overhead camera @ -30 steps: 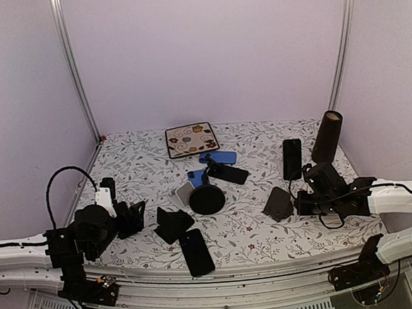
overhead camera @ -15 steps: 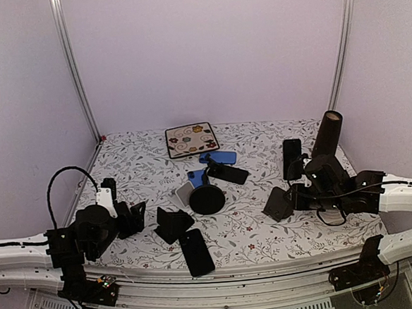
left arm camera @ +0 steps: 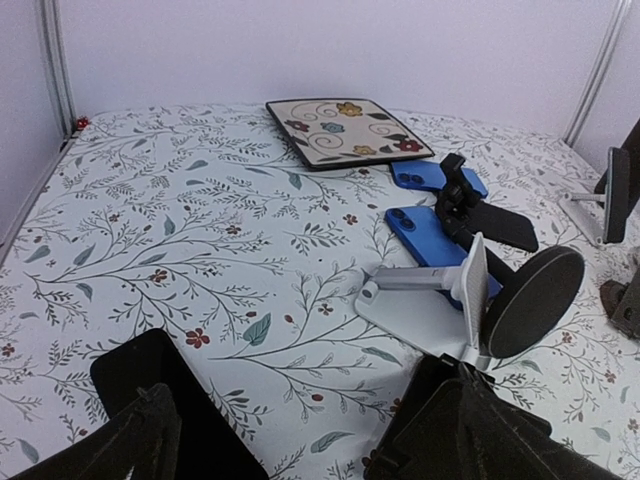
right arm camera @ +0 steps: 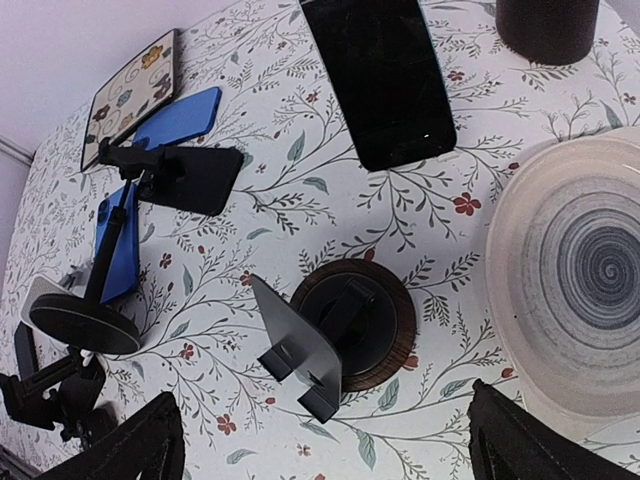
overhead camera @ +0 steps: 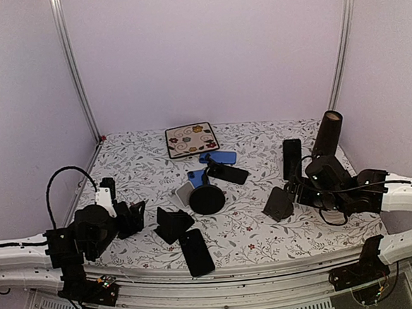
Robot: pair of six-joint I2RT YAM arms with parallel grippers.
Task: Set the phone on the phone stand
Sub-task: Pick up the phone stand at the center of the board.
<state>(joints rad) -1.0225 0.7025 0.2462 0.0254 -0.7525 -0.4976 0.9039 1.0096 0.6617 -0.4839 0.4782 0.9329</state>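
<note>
Two pincers, both spread wide, nothing held.

Top view: left pincer (overhead camera: 131, 218) sits by the left near corner of the floral bench (overhead camera: 136, 159). Right pincer (overhead camera: 293, 191) is near the right edge, just beside the grey plate-type phone stand on a round brown base (overhead camera: 277, 204). Slim black phone (overhead camera: 292, 158) sits beyond that stand, apart from it. Flat or propped, can't tell.

Left wrist: fingers (left arm camera: 110, 450) apart. White stand with black disc (left arm camera: 500, 300) ahead.

Right wrist: stand (right arm camera: 340, 330) ahead of the open fingers (right arm camera: 120, 450), phone (right arm camera: 380, 75) behind it, not touching.
</note>
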